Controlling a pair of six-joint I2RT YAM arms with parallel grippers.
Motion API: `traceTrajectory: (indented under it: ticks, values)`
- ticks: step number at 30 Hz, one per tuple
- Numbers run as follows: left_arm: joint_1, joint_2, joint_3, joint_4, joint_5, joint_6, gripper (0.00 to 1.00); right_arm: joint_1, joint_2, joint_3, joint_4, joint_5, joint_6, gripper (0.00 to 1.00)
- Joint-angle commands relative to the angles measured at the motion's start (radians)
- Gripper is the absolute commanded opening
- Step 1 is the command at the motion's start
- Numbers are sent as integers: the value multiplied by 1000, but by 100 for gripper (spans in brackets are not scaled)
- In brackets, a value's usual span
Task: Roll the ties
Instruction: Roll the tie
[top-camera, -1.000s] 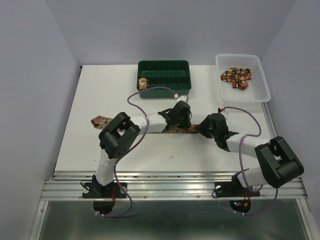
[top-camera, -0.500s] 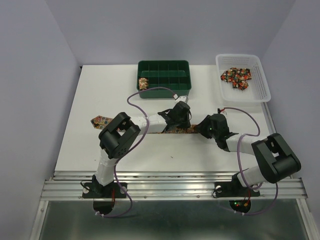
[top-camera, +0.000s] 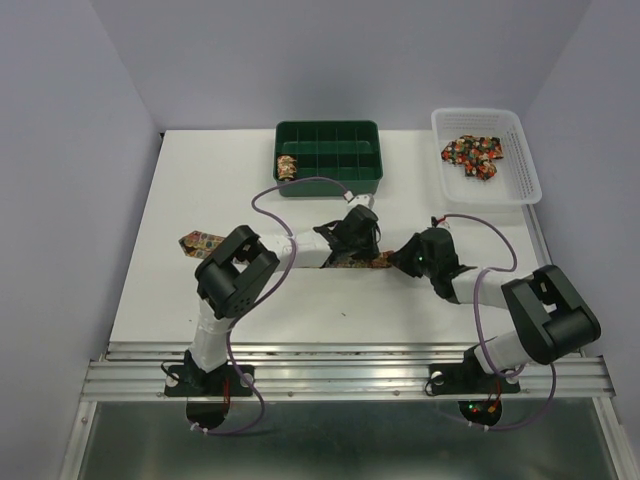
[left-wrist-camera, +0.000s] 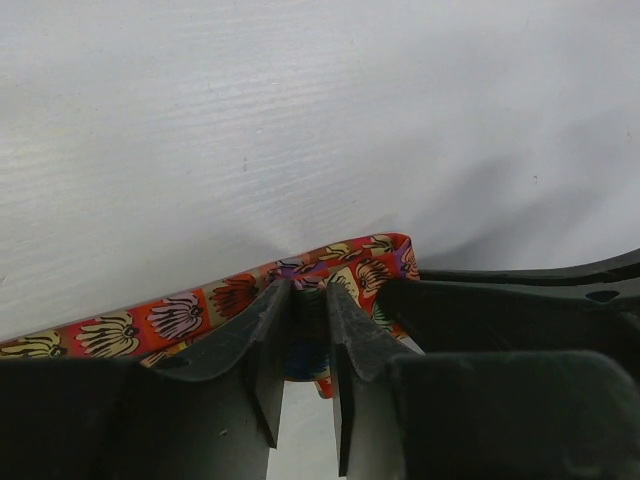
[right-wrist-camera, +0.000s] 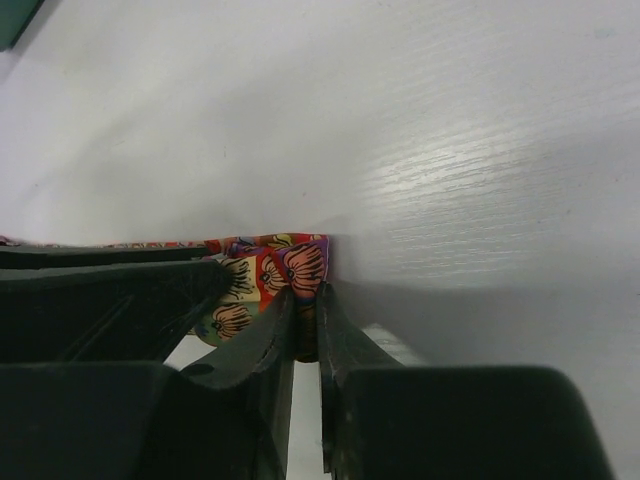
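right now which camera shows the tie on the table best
Top external: the tie shows lengthwise across the table, though partly covered. Wrist views show only bits pinched in the left hand and right hand.

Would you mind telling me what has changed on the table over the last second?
The right gripper slid a little left, up to the narrow end of the flat tie, where its jaws are shut on the fabric. The left gripper stayed near that same end; the green tray and white basket did not move.
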Motion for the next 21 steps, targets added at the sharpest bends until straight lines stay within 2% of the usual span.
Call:
traceTrajectory:
  ticks: [1,10,11,21]
  values:
    - [-11,-91,-30,8,-17,2,32,2,-49,-29,-21,26,-38,1]
    - [-11,-188,-94,5,-30,29,38,2,-91,5,-71,20,-110,1]
    - [-11,-191,-96,8,-22,31,42,2,-88,10,-78,17,-117,1]
    - [-11,-142,-88,28,58,44,44,2,-98,19,-75,13,-123,1]
